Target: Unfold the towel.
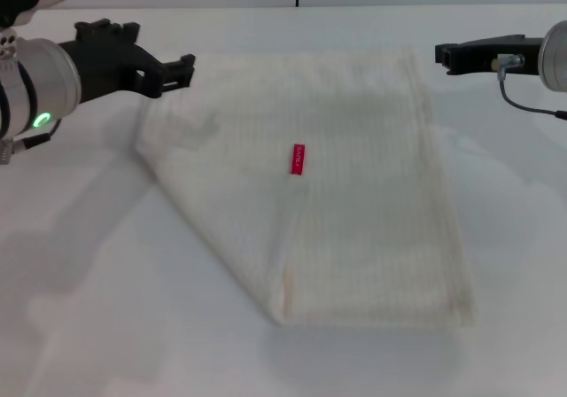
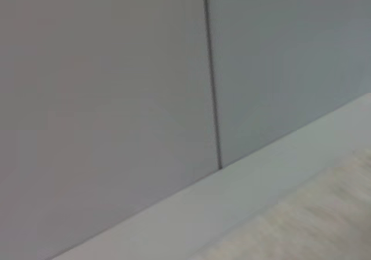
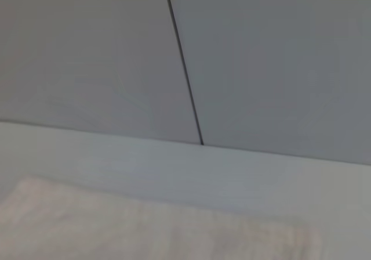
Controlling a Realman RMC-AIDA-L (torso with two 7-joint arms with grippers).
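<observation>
The towel (image 1: 354,193) is a cream ribbed cloth lying flat on the white table (image 1: 89,308). Its left part is folded over along a diagonal edge, and a small red tag (image 1: 298,159) sits near its middle. My left gripper (image 1: 182,67) hovers by the towel's far left corner, holding nothing that I can see. My right gripper (image 1: 446,56) hovers just beyond the far right corner, also holding nothing visible. An edge of the towel shows in the left wrist view (image 2: 313,225) and in the right wrist view (image 3: 145,231).
A grey wall (image 2: 116,97) with a dark vertical seam (image 2: 213,97) stands behind the table's far edge. Bare table surrounds the towel on the left, the front and the right.
</observation>
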